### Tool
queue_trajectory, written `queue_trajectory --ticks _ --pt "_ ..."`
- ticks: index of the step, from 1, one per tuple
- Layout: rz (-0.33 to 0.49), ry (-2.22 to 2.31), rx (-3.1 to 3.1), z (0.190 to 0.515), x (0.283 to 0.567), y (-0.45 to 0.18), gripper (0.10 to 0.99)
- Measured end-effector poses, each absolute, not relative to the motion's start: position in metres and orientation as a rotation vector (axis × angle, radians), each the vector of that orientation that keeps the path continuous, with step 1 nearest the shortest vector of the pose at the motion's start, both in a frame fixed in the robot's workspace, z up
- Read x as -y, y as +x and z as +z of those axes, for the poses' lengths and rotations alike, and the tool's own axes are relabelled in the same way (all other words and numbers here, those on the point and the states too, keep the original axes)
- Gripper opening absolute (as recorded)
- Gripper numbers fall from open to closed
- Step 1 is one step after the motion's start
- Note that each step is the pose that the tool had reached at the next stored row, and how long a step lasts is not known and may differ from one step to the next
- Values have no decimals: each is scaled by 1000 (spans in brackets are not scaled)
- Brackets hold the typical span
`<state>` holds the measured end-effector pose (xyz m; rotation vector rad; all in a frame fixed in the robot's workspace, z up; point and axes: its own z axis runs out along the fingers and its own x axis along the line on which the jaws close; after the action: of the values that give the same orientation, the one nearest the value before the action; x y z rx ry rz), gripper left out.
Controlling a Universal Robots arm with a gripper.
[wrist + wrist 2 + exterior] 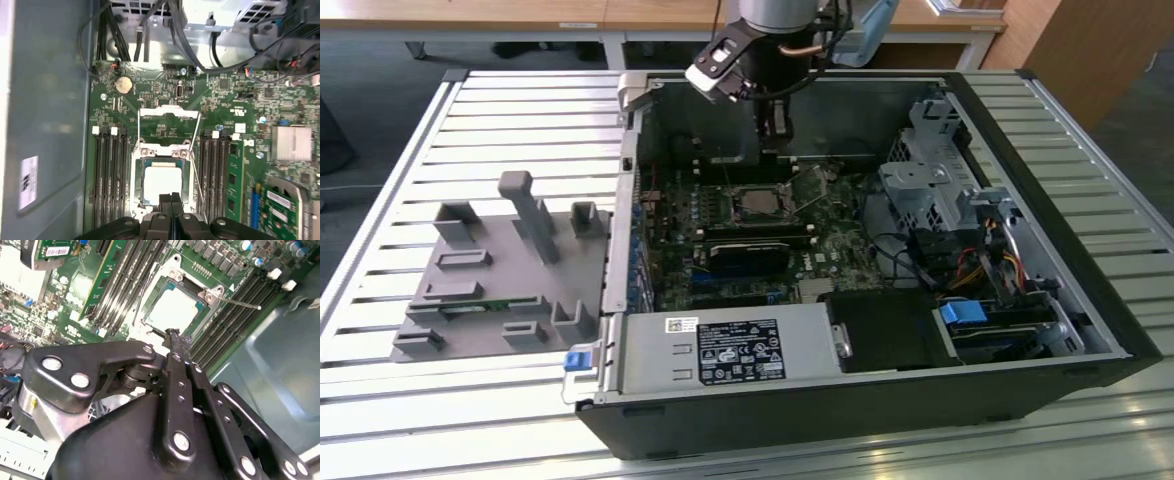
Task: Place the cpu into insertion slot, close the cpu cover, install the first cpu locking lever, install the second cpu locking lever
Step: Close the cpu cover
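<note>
The cpu [161, 184], a small square chip with a silver top [172, 312], lies in the insertion slot on the green board, seen in both wrist views. The cpu cover [165, 151] is a silver frame standing open, raised off the chip, and it leaves the slot's rim uncovered. One thin wire lever [197, 185] runs along one side of the socket and sticks out free [240, 302]. A second lever [139, 127] runs along the other side. My gripper [172, 199] hovers just above the socket's edge, shut and holding nothing. In the exterior view it [778, 128] hangs over the far part of the case.
The open case [1107, 330] lies on a slatted table. A silver power-supply box [734, 350] sits at the near edge. The drive cage [927, 185] and cables [974, 265] are on the exterior view's right. Memory sticks [234, 175] flank the socket. A grey fixture [494, 270] lies outside.
</note>
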<state>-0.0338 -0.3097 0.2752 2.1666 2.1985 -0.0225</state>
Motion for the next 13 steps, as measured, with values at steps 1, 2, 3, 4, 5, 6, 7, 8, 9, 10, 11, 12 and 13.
queue_trajectory --ticks 1,2,3,4,5,6,7,8,9,10,11,12,13 --pt "-22 2167 -2199 275 310 -34 122" --pt "-22 2167 -2199 275 310 -34 122" --pt "-22 2167 -2199 275 310 -34 122" --pt "-22 2167 -2199 275 312 -34 122" --pt "-22 2167 -2198 275 313 -34 122" --pt "-22 2167 -2198 275 315 -34 122" --pt "-22 2167 -2198 275 317 -34 122" --pt "-22 2167 -2198 275 318 -34 122" --pt "-22 2167 -2199 275 318 -34 122" --pt "-22 2167 -2198 275 318 -33 122" --pt "-22 2167 -2198 275 318 -31 122" --pt "-22 2167 -2198 275 318 -27 122" --pt "-22 2167 -2198 275 318 -23 122"
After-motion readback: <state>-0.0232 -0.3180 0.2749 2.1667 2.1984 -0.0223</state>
